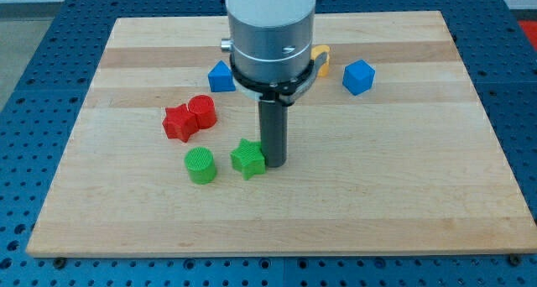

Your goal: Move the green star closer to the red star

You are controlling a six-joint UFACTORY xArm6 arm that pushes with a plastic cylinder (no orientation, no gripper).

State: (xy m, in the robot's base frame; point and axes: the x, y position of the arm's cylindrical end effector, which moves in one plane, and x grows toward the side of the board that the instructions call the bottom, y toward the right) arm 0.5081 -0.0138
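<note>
green star (247, 159), touching my tip's (274, 165) left in the view

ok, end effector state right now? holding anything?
No hand: my tip holds nothing, sits against the green star on the view's right side, with the red star up-left.

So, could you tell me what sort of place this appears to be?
Probably a robotics lab bench: a wooden board lies on a blue perforated table, small printed blocks such as the green star are scattered about, and my tip rests beside that star.
</note>
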